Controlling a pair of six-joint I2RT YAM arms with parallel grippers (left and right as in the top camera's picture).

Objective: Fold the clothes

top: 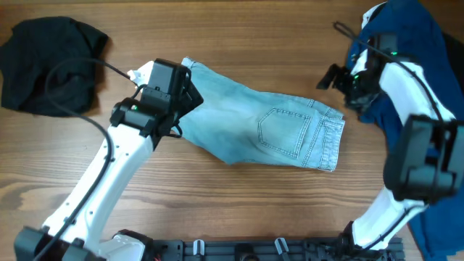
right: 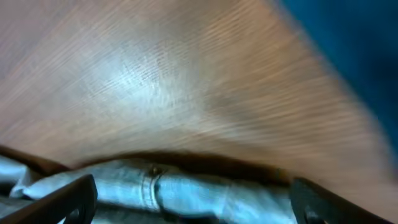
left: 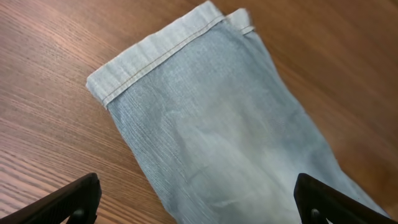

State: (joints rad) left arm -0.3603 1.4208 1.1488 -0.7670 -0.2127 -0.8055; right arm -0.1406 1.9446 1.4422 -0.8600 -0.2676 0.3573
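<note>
The pale-blue denim shorts (top: 268, 127) lie flat mid-table, back pocket up, waistband to the right. My left gripper (top: 190, 93) hovers over the leg end on the left. In the left wrist view its jaws (left: 196, 202) stand wide open, with the hemmed leg (left: 211, 124) spread on the wood below them and nothing gripped. My right gripper (top: 336, 78) hangs just past the upper right corner of the waistband. Seen from the right wrist, it (right: 193, 204) is open too, with the waistband (right: 186, 190) close beneath and between its fingers.
A black garment (top: 47, 65) is bunched at the far left corner. A larger dark-blue garment (top: 417, 51) lies along the right edge under the right arm, also showing as dark-blue cloth (right: 348, 37). Bare wooden table (top: 217, 203) surrounds the shorts.
</note>
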